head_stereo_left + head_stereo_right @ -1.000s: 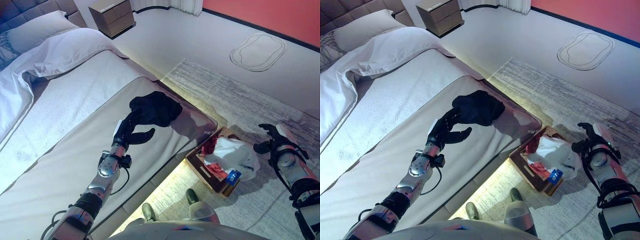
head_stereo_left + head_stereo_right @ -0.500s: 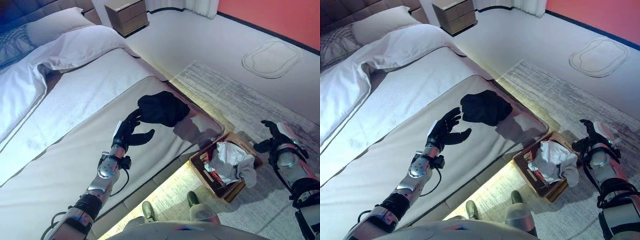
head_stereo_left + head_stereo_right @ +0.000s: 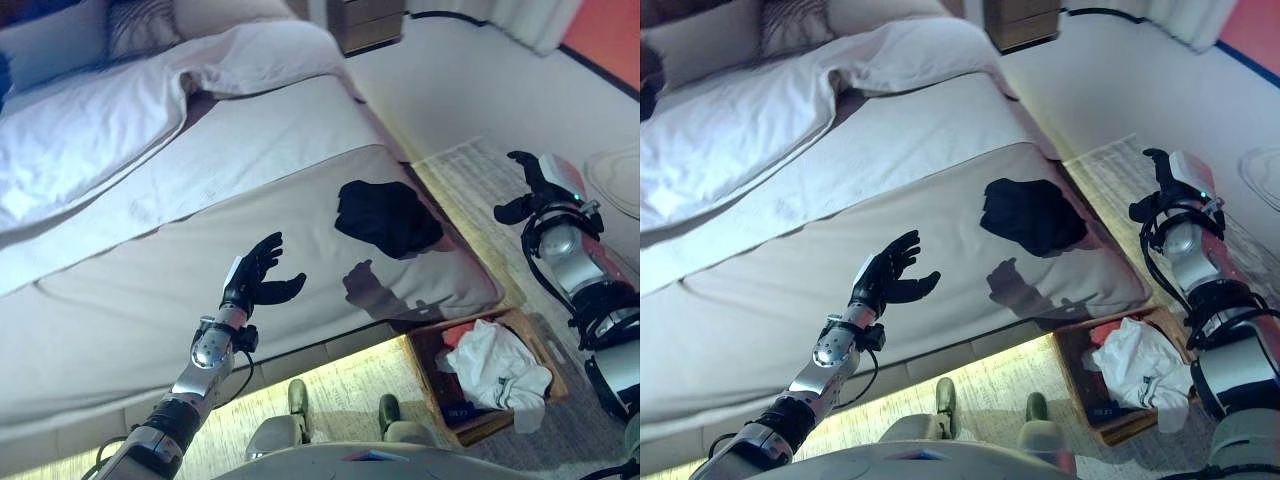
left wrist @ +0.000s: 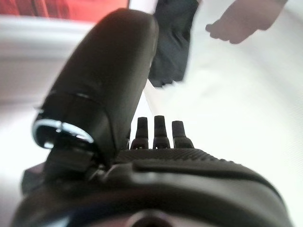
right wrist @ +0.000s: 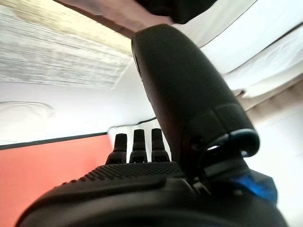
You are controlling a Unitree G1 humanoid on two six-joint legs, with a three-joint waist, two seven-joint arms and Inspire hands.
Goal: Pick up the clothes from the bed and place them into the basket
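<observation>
A black garment (image 3: 385,215) lies crumpled on the bed (image 3: 150,270) near its right edge; it also shows in the left wrist view (image 4: 173,42). A brown basket (image 3: 455,415) stands on the floor below the bed's corner and holds a white cloth (image 3: 505,365) and a red one. My left hand (image 3: 255,280) is open and empty over the bed, left of the black garment and apart from it. My right hand (image 3: 535,185) is open and empty, raised over the rug to the right of the bed.
A white duvet (image 3: 90,120) and pillows (image 3: 60,35) cover the head of the bed. A wooden nightstand (image 3: 370,20) stands at the back. A striped rug (image 3: 470,175) lies on the floor along the bed's right side, with the basket on it.
The camera has turned, so the whole scene has shifted. My left hand has drawn back from the black garment. My right hand has risen over the rug.
</observation>
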